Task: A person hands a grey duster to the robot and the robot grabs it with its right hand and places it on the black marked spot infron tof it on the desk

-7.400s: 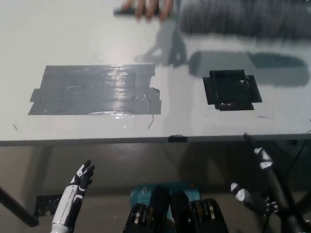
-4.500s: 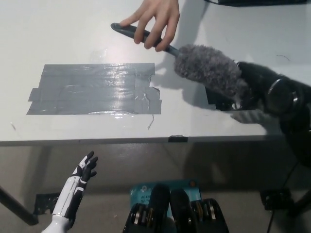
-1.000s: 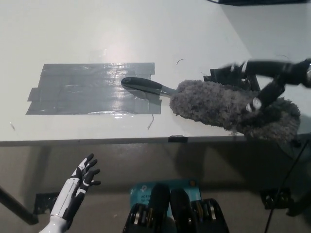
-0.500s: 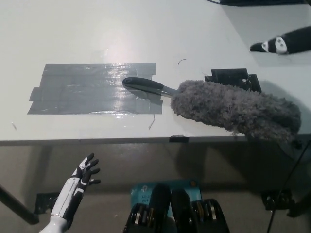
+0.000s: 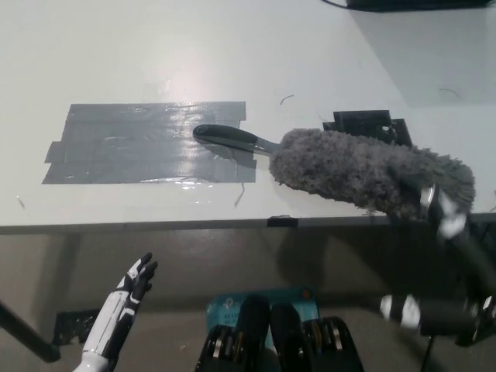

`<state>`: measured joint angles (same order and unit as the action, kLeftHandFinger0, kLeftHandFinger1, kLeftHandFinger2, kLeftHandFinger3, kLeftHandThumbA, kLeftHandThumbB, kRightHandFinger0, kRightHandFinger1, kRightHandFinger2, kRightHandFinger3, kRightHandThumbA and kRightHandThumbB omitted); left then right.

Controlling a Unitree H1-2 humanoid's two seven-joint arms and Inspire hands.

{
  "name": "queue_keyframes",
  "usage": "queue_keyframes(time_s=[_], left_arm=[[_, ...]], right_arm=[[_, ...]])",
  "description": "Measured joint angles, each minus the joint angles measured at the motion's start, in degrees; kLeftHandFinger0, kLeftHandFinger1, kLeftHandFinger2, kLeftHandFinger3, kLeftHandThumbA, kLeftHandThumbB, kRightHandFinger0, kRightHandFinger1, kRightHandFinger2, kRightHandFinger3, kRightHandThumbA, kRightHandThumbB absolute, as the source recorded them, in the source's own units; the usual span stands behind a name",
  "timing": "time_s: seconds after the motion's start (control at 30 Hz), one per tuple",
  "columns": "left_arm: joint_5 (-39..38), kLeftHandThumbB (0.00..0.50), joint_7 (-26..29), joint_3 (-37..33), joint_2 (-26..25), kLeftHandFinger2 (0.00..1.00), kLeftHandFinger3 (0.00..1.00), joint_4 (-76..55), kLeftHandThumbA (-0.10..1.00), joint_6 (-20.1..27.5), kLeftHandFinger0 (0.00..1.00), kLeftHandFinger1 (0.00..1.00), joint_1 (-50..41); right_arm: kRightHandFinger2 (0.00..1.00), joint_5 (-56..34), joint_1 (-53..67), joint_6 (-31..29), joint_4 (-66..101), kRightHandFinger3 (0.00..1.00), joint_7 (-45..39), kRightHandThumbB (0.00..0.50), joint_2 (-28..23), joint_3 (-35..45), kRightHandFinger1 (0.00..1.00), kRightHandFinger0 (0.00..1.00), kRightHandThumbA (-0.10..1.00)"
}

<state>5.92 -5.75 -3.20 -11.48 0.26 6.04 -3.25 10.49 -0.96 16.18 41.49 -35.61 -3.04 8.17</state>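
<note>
The grey duster (image 5: 372,174) lies on the white desk (image 5: 155,46) with nothing holding it. Its fluffy head covers most of the black marked spot (image 5: 364,122), of which only the far edge shows. Its dark handle (image 5: 229,139) points left and rests on the right end of a grey tape patch (image 5: 139,143). My black right hand (image 5: 446,263) is a blurred shape at the lower right, raised over the desk's front edge and off the duster, open and empty. Down at the lower left, beneath the desk edge, my white left hand (image 5: 124,306) rests open.
The desk's front edge (image 5: 155,225) runs across the middle of the picture, with a small black mark (image 5: 280,222) on it. A dark object (image 5: 411,4) sits at the far right corner. Floor shows below the desk.
My right hand has let go of the duster, swung from the upper right above the desk and risen over the front edge at the lower right. The duster has stayed put.
</note>
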Motion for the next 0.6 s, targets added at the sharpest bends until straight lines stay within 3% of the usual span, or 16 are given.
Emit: queue_keyframes(time_s=[0.1,0.17,0.37,0.6], left_arm=[[-0.01,0.27,0.0,-0.07,0.24,1.0,1.0,-0.01,1.0,0.0,1.0,1.0,-1.09],[-0.01,0.274,0.01,-0.09,0.37,1.0,1.0,-0.01,1.0,0.01,1.0,1.0,-1.97],[-0.01,0.29,0.0,-0.15,0.46,1.0,1.0,0.23,1.0,0.19,1.0,1.0,-4.26],[-0.01,0.25,0.0,-0.16,0.48,1.0,1.0,0.39,1.0,0.74,1.0,1.0,-4.29]], right_arm=[[1.0,0.04,4.93,-3.12,-4.88,1.0,1.84,0.269,2.74,-0.24,1.0,1.0,1.0],[1.0,0.12,6.55,-4.72,-8.53,1.0,2.9,0.254,3.99,-0.35,1.0,1.0,1.0],[1.0,0.67,8.79,-9.87,-20.6,1.0,6.32,0.317,6.35,-0.96,1.0,1.0,1.0],[1.0,1.48,8.89,-16.35,-32.31,1.0,10.72,0.318,6.57,-1.02,1.0,1.0,1.0]])
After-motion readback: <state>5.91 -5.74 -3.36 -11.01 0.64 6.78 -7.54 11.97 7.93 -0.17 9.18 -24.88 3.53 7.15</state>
